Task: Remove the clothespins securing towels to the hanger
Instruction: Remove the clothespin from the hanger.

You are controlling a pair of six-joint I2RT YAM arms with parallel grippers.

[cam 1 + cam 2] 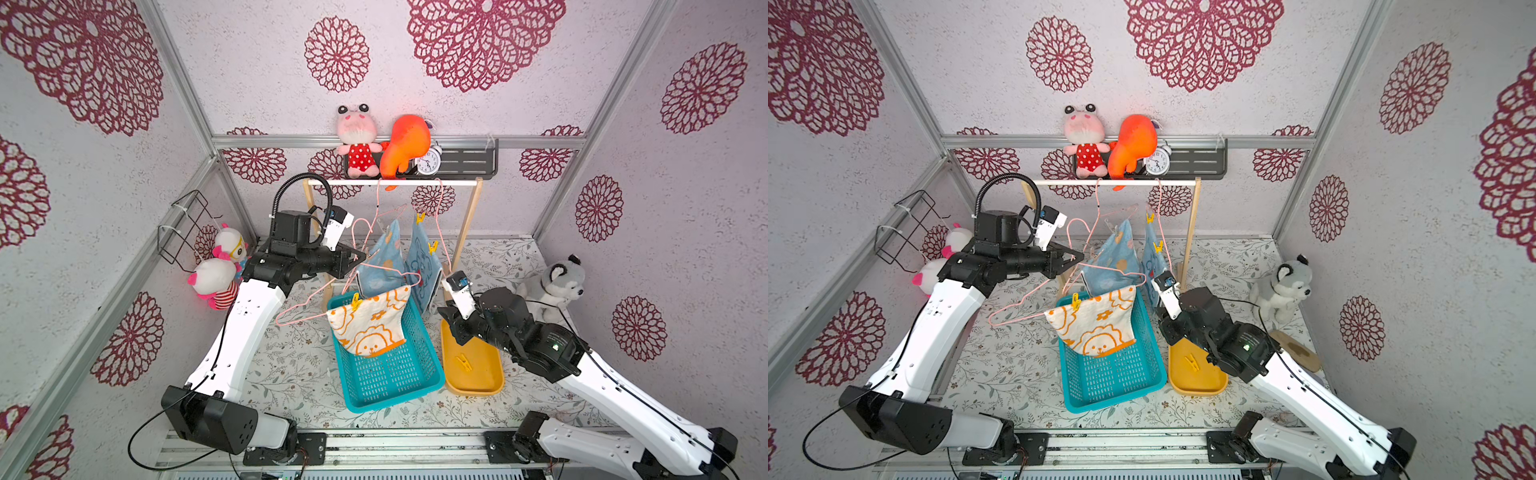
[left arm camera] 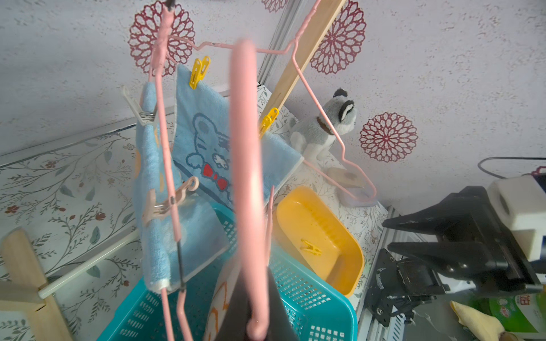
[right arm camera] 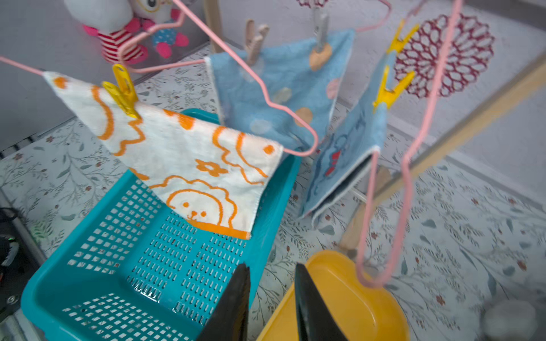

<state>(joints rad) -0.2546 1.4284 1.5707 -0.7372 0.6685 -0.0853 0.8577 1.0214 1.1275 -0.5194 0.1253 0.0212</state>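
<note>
Bright, even light, soft shadows; wide-angle bowing at top-view edges; close pink hanger (image 2: 246, 177) blurred.

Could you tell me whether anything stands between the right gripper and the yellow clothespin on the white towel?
Nothing visible does: in the right wrist view the clothespin shows whole on the hanger, above the towel, and the open right gripper faces it across the basket.

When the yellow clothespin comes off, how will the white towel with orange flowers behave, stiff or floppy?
Probably floppy: the white towel hangs limply from the pink wire hanger. It seems light, since one yellow clothespin holds its edge. Freed, it may slide off into the teal basket underneath.
</note>
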